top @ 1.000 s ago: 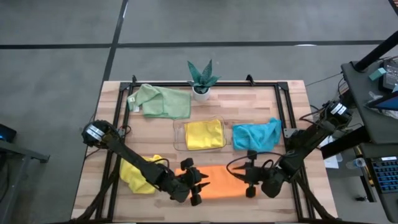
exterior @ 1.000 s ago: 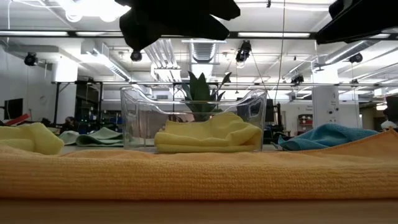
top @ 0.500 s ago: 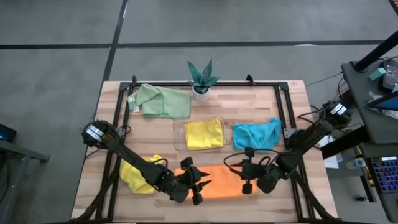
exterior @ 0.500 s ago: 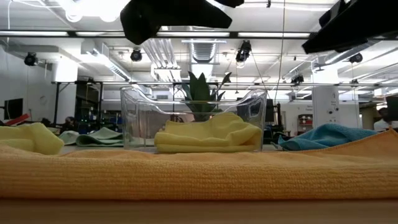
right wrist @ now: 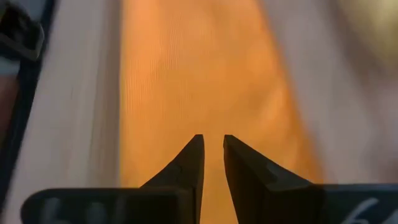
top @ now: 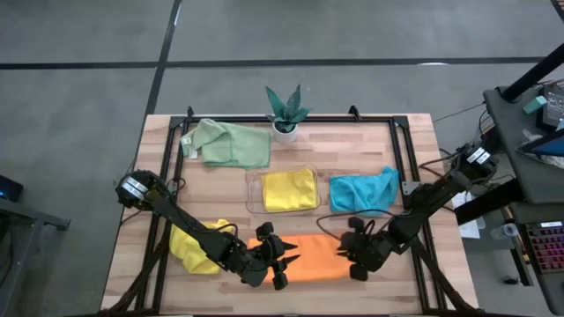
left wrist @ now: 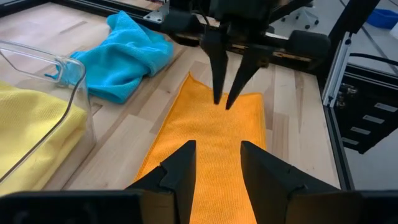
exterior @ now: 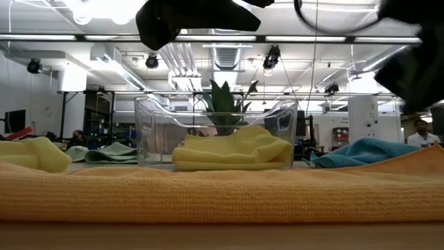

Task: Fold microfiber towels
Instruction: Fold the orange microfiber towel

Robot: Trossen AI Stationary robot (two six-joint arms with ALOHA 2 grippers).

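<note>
Orange towel (top: 308, 257) lies flat at the worktop's front edge. Left gripper (top: 280, 261) jaws spread, right gripper (left wrist: 224, 99) jaws slightly parted over its far end. I'd pinch both corners evenly before folding

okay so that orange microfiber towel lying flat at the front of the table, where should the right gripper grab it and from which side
Probably the short edge at the right end of the flat orange microfiber towel, coming down from above. It lies spread on the wooden table, so only an edge can be pinched. The right gripper, fingers narrowly apart, is already over that end.
</note>
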